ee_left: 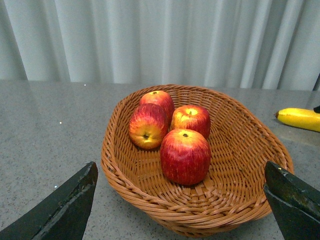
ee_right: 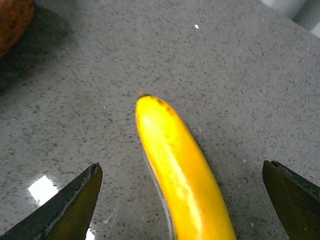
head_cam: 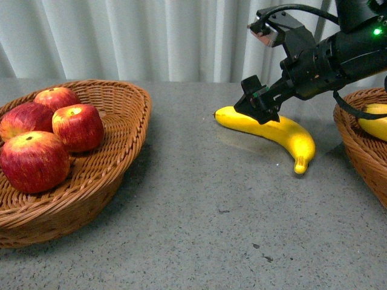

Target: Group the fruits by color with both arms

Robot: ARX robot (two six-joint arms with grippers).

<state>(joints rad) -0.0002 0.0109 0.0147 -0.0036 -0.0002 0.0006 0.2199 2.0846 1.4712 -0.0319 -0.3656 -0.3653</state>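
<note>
Several red apples (head_cam: 76, 125) (ee_left: 185, 155) lie in a wicker basket (head_cam: 124, 157) (ee_left: 235, 200) at the left. A yellow banana (head_cam: 284, 133) (ee_right: 180, 175) lies on the grey table right of centre. My right gripper (head_cam: 261, 104) (ee_right: 182, 210) hangs open just above the banana's far end, one finger on each side. Another banana (head_cam: 375, 125) rests in a second wicker basket (head_cam: 357, 148) at the right edge. My left gripper (ee_left: 182, 210) is open just short of the near rim of the apple basket, holding nothing. In the left wrist view the table banana (ee_left: 299, 119) shows past the basket.
Pale curtains (head_cam: 151, 36) hang behind the grey speckled table (head_cam: 217, 223). In the right wrist view a basket's edge (ee_right: 12, 22) shows in one corner. The right arm (head_cam: 344, 57) reaches in from the upper right.
</note>
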